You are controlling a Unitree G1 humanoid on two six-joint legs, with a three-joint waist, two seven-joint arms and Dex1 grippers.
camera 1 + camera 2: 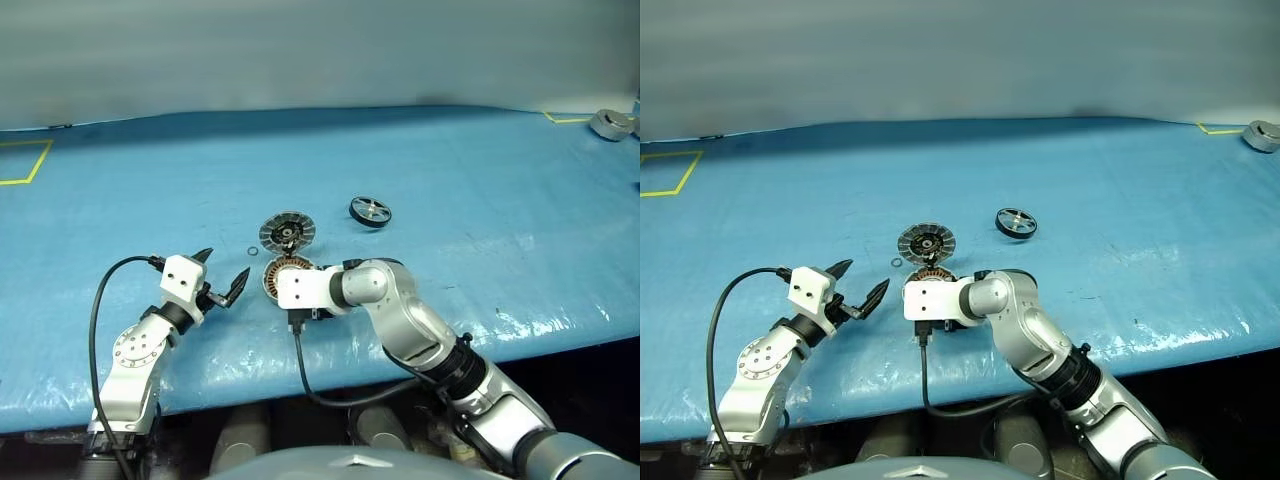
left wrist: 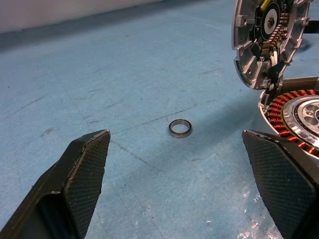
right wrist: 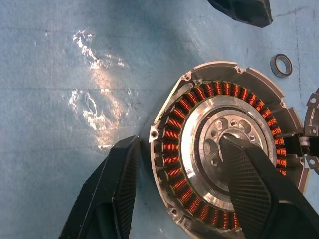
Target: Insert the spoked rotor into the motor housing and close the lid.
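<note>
— How far along?

— Barely begun. The rotor (image 1: 370, 211) lies on the table (image 1: 500, 200), well apart from the housing (image 3: 224, 154); the lid (image 1: 287, 232) is off, just beside it.

— End effectors?

— My right end effector (image 3: 199, 164) straddles the housing wall, parted, not clamped; my left end effector (image 1: 222, 275) gapes, empty.

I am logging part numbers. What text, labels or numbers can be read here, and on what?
No readable text anywhere.
Round silver-grey ribbed lid: a small dark mark at its dark centre, too blurred to read.
Round silver-grey motor housing with copper windings: no markings.
Blue table cover: yellow tape lines only, no lettering.
</note>
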